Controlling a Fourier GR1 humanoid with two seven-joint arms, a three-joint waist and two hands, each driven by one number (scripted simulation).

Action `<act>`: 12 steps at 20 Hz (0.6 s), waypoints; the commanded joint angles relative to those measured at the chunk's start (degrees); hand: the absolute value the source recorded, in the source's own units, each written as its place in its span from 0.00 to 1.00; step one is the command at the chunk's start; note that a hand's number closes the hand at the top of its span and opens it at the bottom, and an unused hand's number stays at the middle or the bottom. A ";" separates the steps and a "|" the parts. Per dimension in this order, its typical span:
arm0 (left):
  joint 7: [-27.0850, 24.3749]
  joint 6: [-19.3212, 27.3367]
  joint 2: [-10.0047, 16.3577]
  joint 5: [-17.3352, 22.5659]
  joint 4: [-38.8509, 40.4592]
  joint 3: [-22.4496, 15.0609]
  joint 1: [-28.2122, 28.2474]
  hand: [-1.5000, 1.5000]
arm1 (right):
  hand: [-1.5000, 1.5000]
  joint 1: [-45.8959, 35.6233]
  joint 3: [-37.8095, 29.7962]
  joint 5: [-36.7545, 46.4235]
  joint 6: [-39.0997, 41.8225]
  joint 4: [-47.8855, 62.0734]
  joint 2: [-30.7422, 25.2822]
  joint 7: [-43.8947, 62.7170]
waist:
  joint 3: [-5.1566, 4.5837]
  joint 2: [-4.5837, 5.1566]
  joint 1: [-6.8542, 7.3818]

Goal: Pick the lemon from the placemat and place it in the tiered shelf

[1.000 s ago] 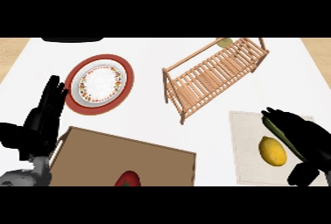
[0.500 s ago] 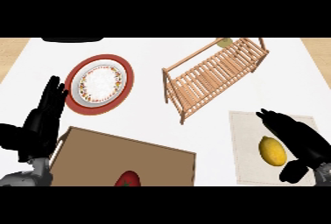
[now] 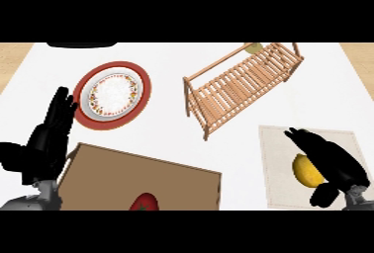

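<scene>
Lemon (image 3: 305, 171), yellow and oval, lies on the pale beige rectangular placemat (image 3: 281, 146) at the counter's near right, still in its starting spot. The black right hand (image 3: 333, 161) is right over it, fingers stretched straight toward the mat's far left corner and covering the lemon's right side, thumb spread apart below it. That hand is open, nothing grasped. Up and to the left, well apart from the mat, stands the slatted light-wood tiered shelf (image 3: 241, 85), set at a slant. Further left is a round plate with a red rim and white centre (image 3: 113, 94). Nearer, a brown rectangular board (image 3: 146, 173) carries a red rounded item (image 3: 144, 202) at its lower edge. The black left hand (image 3: 48, 143) rests at the left, fingers up and relaxed.
</scene>
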 commanded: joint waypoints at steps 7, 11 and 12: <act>3.33 -3.61 1.11 0.92 -0.60 4.23 -2.31 0.50 | 1.00 -2.53 2.26 9.12 -6.73 9.85 2.16 -8.33 | 0.01 0.04 0.10; 0.74 -1.17 -3.41 -3.15 -0.32 0.38 0.00 0.50 | 1.00 -1.91 1.08 11.82 -11.39 10.64 1.75 -11.43 | 0.01 0.01 0.01; -0.26 -0.47 -4.26 -4.19 1.98 0.33 -2.11 0.50 | 1.00 -2.75 0.40 11.27 -9.41 7.23 2.75 -9.80 | 0.00 0.00 -0.12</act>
